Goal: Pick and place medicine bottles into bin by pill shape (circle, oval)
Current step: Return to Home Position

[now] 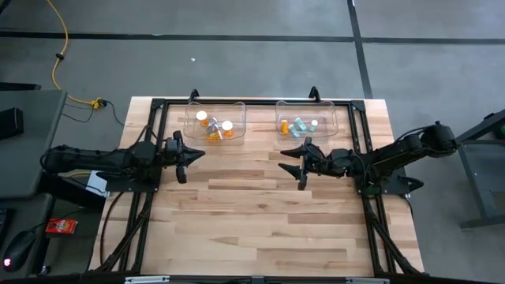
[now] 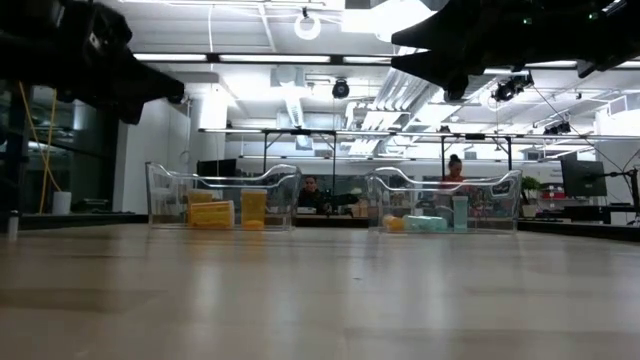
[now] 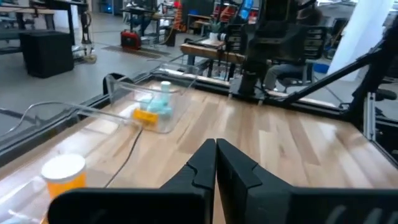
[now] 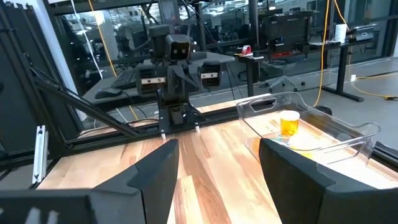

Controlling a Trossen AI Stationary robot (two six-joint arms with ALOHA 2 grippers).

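Reading the high view: the left end effector (image 1: 192,153) is closed and empty. The right end effector (image 1: 286,160) is spread open and empty. Both hang over the bare table (image 1: 260,221). All the medicine bottles (image 1: 215,126) lie beyond the fingertips, inside the left bin (image 1: 237,106) and the right bin (image 1: 331,106), each bin just past its own arm's end effector. Round caps face up on several bottles, so those look upright.

Low view: both arms are high above the bins.

Left wrist view: the fingers (image 3: 202,171) are pressed together, with an orange bottle (image 3: 64,174) off the finger line.

Right wrist view: the fingers are well apart with nothing between them.

Judgement: sorting looks complete, and the retreat needs no grasp.
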